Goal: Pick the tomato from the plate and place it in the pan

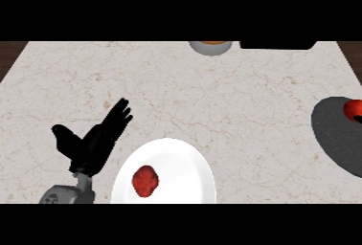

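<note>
A pale stone table [212,105] with thin brown lines fills most of what I can see. Near the front edge sits a white plate [185,160]. A red, lumpy thing lies on the plate, a bit left of its middle. A black fingertip of the right hand is at a red thing in the pan.

Just to the left of the plate is the robot's left hand [92,141]. It is black and comes up from a grey arm at the bottom. The fingers [118,116] are straight and point up and away, and the thumb sticks out to the left. The hand holds nothing. It is beside the plate, not over it.

Far off at the right side is the dark grey pan [333,143]. Part of it is cut off by the edge. The red thing [354,109] shows at the pan's far end, and I cannot tell what it is. The pan is well apart from the plate.

At the back of the table stands a grey bowl [210,47] with something orange in it. Next to it, to the right, is a black thing [277,45].
</note>
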`<control>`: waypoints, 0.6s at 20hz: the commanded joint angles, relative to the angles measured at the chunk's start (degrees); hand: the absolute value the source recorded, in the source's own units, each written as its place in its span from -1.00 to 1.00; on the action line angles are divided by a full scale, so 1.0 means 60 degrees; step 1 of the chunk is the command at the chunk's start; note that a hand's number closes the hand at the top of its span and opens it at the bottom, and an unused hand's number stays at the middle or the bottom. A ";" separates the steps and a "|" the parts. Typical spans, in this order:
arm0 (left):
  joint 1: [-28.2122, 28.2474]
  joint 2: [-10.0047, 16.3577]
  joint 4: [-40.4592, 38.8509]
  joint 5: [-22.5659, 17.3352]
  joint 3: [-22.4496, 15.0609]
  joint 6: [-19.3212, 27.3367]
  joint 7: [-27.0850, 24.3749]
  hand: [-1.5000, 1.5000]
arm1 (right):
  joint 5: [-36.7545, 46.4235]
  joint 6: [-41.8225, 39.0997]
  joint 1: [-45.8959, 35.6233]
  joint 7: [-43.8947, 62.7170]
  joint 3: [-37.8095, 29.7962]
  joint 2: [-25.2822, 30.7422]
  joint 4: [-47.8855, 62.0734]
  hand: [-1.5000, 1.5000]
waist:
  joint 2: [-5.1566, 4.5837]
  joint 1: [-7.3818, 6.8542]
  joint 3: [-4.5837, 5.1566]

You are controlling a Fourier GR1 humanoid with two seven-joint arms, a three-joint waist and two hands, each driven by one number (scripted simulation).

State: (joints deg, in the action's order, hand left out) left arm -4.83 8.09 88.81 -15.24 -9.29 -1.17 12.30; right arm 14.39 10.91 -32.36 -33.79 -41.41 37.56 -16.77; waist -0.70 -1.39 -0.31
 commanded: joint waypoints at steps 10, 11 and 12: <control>0.0103 -0.0315 -0.0110 0.0237 -0.0018 0.0145 -0.0131 0.00 | -0.0797 -0.5222 0.2310 -0.2130 -0.0309 0.1439 0.0936 -1.00 | 0.0053 0.0163 0.0011; 0.0007 -0.0168 -0.0402 0.0248 0.0040 -0.0108 -0.0244 0.00 | -0.0812 -0.5514 0.2369 -0.2022 -0.0273 0.1571 0.1009 -1.00 | 0.0053 0.0168 0.0015; -0.0134 -0.0136 -0.0242 0.0093 0.0204 -0.0062 -0.0001 0.00 | -0.0904 -0.5697 0.2680 -0.2440 -0.0358 0.1650 0.1008 -1.00 | 0.0055 0.0168 0.0010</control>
State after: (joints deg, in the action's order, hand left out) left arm -4.65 7.45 88.33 -14.62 -8.73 -1.31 12.19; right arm 9.88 -16.62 -20.34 -44.43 -43.39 45.57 -11.38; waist -0.45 -0.62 -0.27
